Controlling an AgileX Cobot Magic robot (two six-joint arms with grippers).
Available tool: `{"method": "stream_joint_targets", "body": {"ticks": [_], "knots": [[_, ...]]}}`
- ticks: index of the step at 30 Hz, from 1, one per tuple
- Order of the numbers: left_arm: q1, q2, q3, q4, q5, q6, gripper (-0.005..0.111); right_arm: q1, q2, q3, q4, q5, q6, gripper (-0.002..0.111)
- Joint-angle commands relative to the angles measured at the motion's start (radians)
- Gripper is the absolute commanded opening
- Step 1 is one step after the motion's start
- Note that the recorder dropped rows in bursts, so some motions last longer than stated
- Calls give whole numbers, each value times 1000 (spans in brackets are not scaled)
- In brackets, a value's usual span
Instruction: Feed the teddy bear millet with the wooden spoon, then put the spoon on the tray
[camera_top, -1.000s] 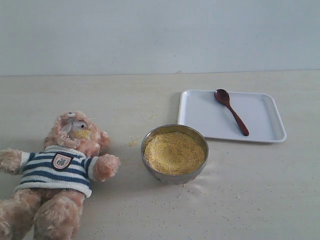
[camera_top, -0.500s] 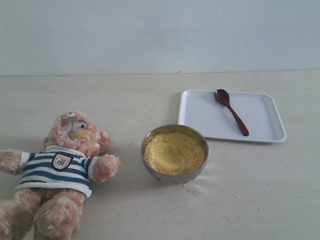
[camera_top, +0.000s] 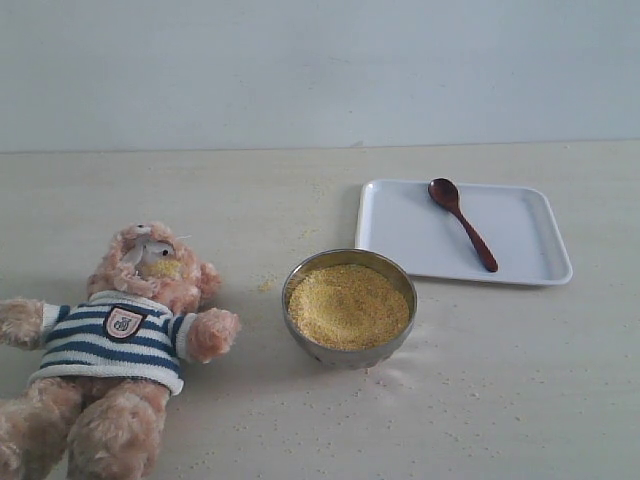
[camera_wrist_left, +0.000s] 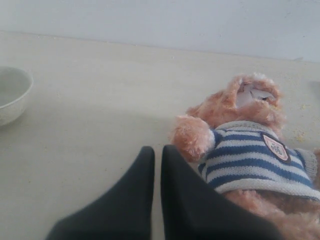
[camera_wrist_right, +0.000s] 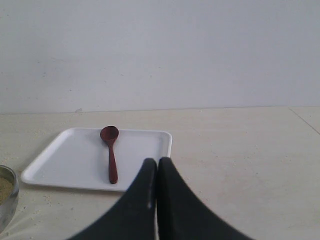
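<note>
In the exterior view, the teddy bear (camera_top: 125, 330) is seen lying on its back in the lower left of the frame, its striped shirt facing up and a patch of yellow grain resting at its muzzle. Just right of the bear's arm, near the centre, a steel bowl (camera_top: 349, 254) is filled with a heap of millet (camera_top: 348, 305); stray grains are scattered on the table (camera_top: 250, 190) around the bowl. The white tray (camera_top: 410, 235) is placed in the right half, behind the bowl and apart from it. The wooden spoon (camera_top: 462, 223) is laid flat on the tray, its oval end toward the tray's far edge and its handle slanting to the lower right.

Neither arm is shown in the exterior view. In the left wrist view, the left gripper (camera_wrist_left: 157, 149) is seen with its fingers pressed together on nothing, beside the bear's arm; a pale bowl (camera_wrist_left: 10, 97) is cut off at the frame's edge. In the right wrist view, the right gripper (camera_wrist_right: 157, 160) is likewise closed and empty, near the tray's corner.
</note>
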Motion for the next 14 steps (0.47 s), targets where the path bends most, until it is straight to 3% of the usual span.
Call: {"method": "stream_joint_targets", "body": {"ticks": [1,14], "knots": [[-8,-2,-2,6,-2,-2,5,-3,-6,4,-5,-5,0,0],[-8,-2,-2,6,-2,-2,5,-3,-6,4,-3,-5,-3,0]]}}
